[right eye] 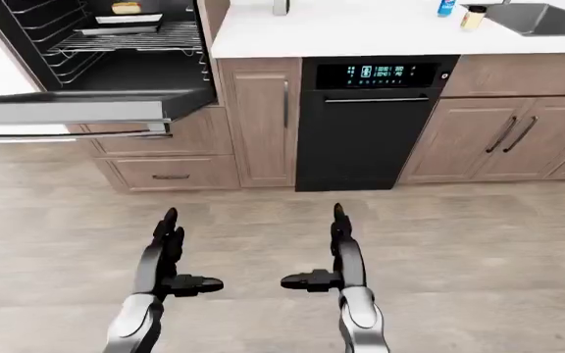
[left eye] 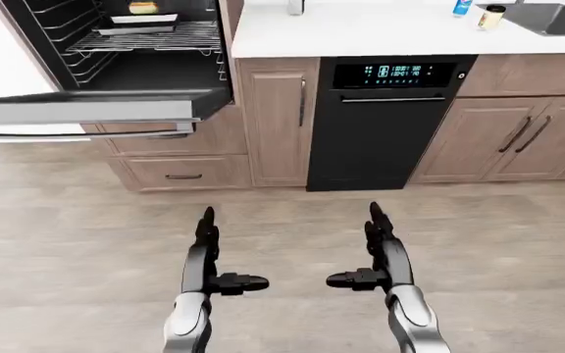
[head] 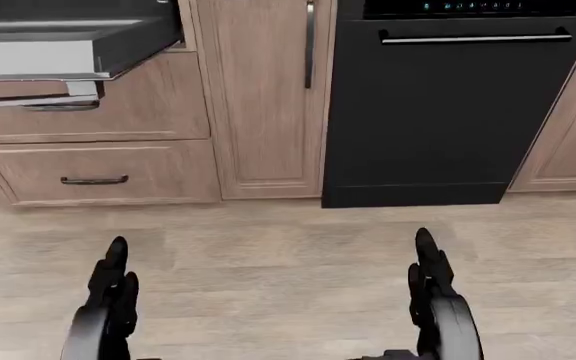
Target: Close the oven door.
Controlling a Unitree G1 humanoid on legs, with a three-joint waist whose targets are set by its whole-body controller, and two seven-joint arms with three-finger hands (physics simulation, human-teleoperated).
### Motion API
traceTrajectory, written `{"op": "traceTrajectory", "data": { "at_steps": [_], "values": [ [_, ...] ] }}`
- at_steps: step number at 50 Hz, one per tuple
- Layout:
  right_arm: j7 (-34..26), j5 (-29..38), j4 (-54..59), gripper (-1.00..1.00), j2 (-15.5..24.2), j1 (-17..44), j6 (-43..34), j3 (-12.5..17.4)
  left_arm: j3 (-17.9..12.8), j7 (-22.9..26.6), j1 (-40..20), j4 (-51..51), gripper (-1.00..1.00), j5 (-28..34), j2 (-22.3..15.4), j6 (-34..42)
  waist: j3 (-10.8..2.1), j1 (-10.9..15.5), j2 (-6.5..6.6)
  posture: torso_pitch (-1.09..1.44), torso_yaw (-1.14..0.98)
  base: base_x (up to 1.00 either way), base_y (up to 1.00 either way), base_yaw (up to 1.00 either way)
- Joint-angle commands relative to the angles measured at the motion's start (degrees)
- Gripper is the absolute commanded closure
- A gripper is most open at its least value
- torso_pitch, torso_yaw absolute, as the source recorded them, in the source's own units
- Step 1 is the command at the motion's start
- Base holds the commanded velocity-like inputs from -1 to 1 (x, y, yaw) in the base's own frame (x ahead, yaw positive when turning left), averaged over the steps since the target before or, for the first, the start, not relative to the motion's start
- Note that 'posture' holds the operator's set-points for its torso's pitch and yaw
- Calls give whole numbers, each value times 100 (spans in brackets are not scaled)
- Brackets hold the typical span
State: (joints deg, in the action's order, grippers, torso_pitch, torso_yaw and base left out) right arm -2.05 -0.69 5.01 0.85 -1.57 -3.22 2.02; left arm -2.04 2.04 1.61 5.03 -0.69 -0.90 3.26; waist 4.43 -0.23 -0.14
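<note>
The wall oven (left eye: 136,51) at the top left of the left-eye view stands open. Its door (left eye: 86,110) hangs flat and level, its handle (left eye: 77,134) along the near edge. Wire racks (left eye: 150,37) inside hold a tray with food (left eye: 143,9). My left hand (left eye: 214,254) and right hand (left eye: 373,250) are both open and empty, fingers straight, held low over the floor, well short of the door and to its right.
A black dishwasher (left eye: 386,121) stands right of the oven under a white counter (left eye: 361,33). Wooden cabinets (left eye: 518,136) and drawers (left eye: 180,173) line the wall. A sink (left eye: 552,16) and bottles (left eye: 490,16) sit at the top right. Wood floor (left eye: 283,220) lies below.
</note>
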Motion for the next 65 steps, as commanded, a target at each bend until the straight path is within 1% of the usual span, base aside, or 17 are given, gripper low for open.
{"op": "traceTrajectory", "data": {
  "at_steps": [1, 3, 4, 5, 7, 8, 20, 25, 27, 30, 32, 35, 40, 42, 45, 48, 65],
  "values": [
    [-1, -34, -486, -100, 19, 173, 346, 15, -57, 13, -185, -458, -100, -119, -9, -358, -5, -12, -45, 0, 0, 0, 0, 0],
    [4, -29, -495, -100, 20, 170, 349, 14, -59, 15, -187, -454, -100, -126, -17, -361, -354, 43, -6, 0, 0, 0, 0, 0],
    [0, -31, -511, -100, 19, 165, 349, 12, -58, 15, -189, -457, -100, -127, -21, -357, -299, 43, -8, 0, 0, 0, 0, 0],
    [-18, -63, -537, -100, 13, 157, 344, 12, -54, 18, -188, -458, -100, -111, -31, -357, -96, 39, -34, 0, 0, 0, 0, 0],
    [-3, -107, -511, -100, 13, 183, 358, 43, -77, 45, -177, -471, -100, -115, -51, -367, -395, 41, -39, 0, 0, 0, 0, 0],
    [3, -109, -525, -100, 13, 177, 353, 39, -98, 44, -175, -480, -100, -166, -36, -380, -430, 41, -39, 0, 0, 0, 0, 0],
    [59, 13, -372, -100, 240, 307, 620, 393, -562, 220, -197, 69, -100, -103, -333, -1154, -491, 45, -10, 0, 0, 0, 0, 0],
    [-37, -445, 510, -100, 355, 383, 1185, 790, -807, 465, -176, 636, -100, -386, -450, -2221, -511, 40, -18, 0, 0, 0, 0, 0],
    [158, -79, 1178, -100, 468, 433, 1749, 775, -948, 417, -288, 1273, -100, -428, -498, -3038, -498, 39, -28, 0, 0, 0, 0, 0],
    [-99, -393, 1874, -100, 545, 486, 2289, 862, -1010, 521, -267, 1822, -100, -743, -533, -3254, -496, 37, -29, 0, 0, 0, 0, 0],
    [-209, -401, 2740, -100, 676, 598, 2806, 918, -965, 529, -310, 2618, -100, -296, -742, -3575, -464, 31, -19, 0, 0, 0, 0, 0],
    [-349, -534, 3627, -100, 799, 692, 3250, 953, -1188, 645, -545, 3643, -100, -950, -776, -3882, -445, 24, 1, 0, 0, 0, 0, 0],
    [-674, -819, 6049, -100, 1098, 1219, 4641, 1071, -1100, 842, -1039, 6188, -100, -995, -1073, -5301, -389, 6, 7, 0, 0, 0, 0, 0],
    [-795, -949, 6529, -100, 1182, 1253, 4981, 1059, -1076, 1031, -1032, 6440, -100, -1195, -1093, -5347, -401, -13, 3, 0, 0, 0, 0, 0],
    [-975, -1262, 6815, -100, 1216, 1253, 5068, 1137, -1373, 1966, -1084, 6740, -100, -2166, -957, -5318, -386, 2, -11, 0, 0, 0, 0, 0],
    [-999, -1367, 6963, -100, 1219, 1214, 5141, 1110, -1192, 1743, -1012, 7096, -100, -1992, -984, -5660, -357, 2, -24, 0, 0, 0, 0, 0],
    [-890, -1142, 7332, -100, 1101, 797, 5315, 1202, -1404, 1561, -633, 7380, -100, -1782, -884, -6019, -318, -2, -46, 0, 0, 0, 0, 0]
  ]
}}
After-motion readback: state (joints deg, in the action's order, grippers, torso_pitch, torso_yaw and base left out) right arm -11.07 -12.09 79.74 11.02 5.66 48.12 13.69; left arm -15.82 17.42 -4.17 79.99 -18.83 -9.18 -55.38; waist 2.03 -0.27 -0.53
